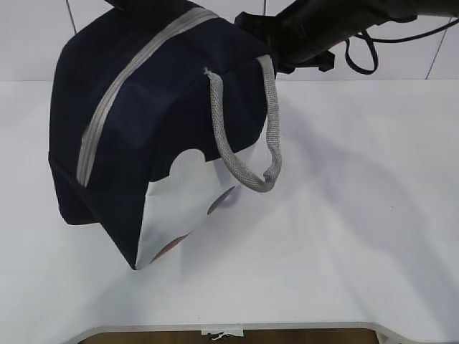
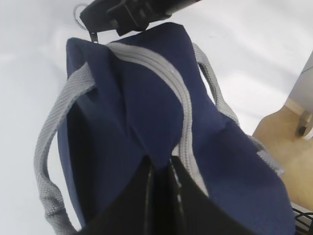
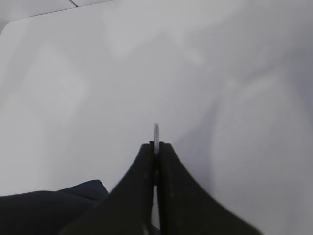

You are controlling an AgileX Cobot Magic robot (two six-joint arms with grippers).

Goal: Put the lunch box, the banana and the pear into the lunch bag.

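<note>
Both claws pinch lunch bag (image 1: 158, 107), zip closed

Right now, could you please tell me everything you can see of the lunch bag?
The lunch bag is boxy navy fabric with a white end panel, a closed grey zipper and grey rope handles. It looks tilted, apparently lifted above the white table. The left gripper is shut on fabric beside the zipper; the right gripper pinches a thin metal ring, likely its pull.

Bright, even light floods the white table (image 1: 358, 236), where the lunch bag (image 1: 158, 107) casts only soft, diffuse shadows to its right. The exterior view is sharp. Both wrist views blur at close range, their dark fingers (image 3: 171, 196) smeared, and the right one looks hazy.
</note>
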